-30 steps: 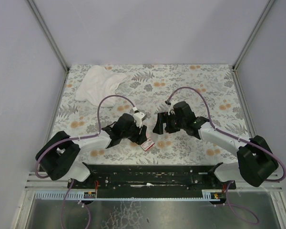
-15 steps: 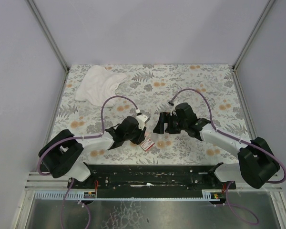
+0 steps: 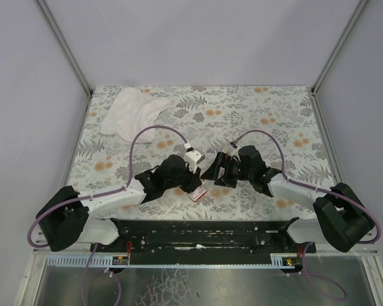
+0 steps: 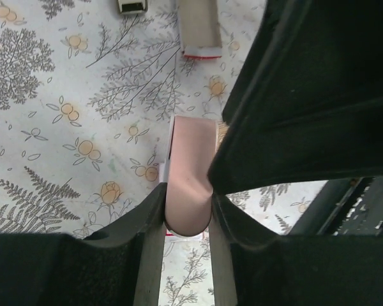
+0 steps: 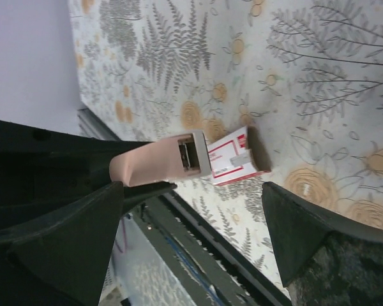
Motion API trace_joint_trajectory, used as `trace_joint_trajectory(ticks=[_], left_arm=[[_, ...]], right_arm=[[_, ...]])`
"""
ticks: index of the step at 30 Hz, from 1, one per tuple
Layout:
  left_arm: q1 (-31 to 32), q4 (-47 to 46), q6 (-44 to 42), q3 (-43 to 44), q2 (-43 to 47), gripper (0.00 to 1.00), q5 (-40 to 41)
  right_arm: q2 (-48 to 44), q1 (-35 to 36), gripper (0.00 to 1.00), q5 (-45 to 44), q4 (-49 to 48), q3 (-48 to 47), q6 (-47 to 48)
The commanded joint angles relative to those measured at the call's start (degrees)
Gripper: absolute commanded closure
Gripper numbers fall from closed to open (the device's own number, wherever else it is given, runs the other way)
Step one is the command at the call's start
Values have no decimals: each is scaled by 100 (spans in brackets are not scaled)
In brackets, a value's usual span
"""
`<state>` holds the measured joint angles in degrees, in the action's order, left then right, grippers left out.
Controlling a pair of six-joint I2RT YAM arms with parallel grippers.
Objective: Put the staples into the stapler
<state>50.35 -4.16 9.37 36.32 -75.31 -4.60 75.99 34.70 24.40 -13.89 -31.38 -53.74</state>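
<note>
The pinkish-tan stapler sits between the fingers of my left gripper, which is shut on its rounded rear end. In the right wrist view the stapler points its front end with the metal channel to the right, just above the red staples box lying flat on the table. My right gripper stands wide open on either side of stapler and box, touching neither. From above, the left gripper and right gripper face each other over the red box.
A white cloth lies crumpled at the far left of the patterned table. A pale flat piece with a red end and a small silvery item lie beyond the stapler. The black rail runs along the near edge.
My left gripper has closed on the stapler and has risen. The right gripper has moved left toward the stapler, opening slightly wider.
</note>
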Motion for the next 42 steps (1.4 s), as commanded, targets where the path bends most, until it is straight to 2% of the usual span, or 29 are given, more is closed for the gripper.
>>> trace_joint_trajectory(ticks=[1,4,8,17,23,25,27,31,36,38,42], left_arm=[[99,8,222,211,239,99,-218],[156,-17,298,306,278,99,-343],[219,-151,406,379,307,99,-371],[269,-562,726,411,139,98,-334],[314,-688,810,433,46,88,-371],[323,-712,833,428,34,83,-385],[326,-720,859,429,29,73,-390],[321,-756,1007,400,61,42,-384],[318,-858,1454,286,401,8,-166],[279,-819,1770,271,582,1,-76],[-37,-663,2720,187,951,0,-240]], right_arm=[[-50,-33,4,436,-1064,68,-755],[7,-30,6,612,-1384,149,-1037],[10,-24,14,730,-1738,309,-1360],[-246,-24,47,625,-2337,758,-2149],[-422,-18,66,528,-2382,882,-2312],[-444,-24,69,514,-2374,887,-2317],[-452,-24,72,499,-2400,909,-2344],[-500,-24,74,435,-2485,963,-2356],[-591,-24,75,360,-2545,992,-2326],[-622,-24,75,355,-2592,995,-2290],[-691,-24,75,395,-2710,980,-2222]])
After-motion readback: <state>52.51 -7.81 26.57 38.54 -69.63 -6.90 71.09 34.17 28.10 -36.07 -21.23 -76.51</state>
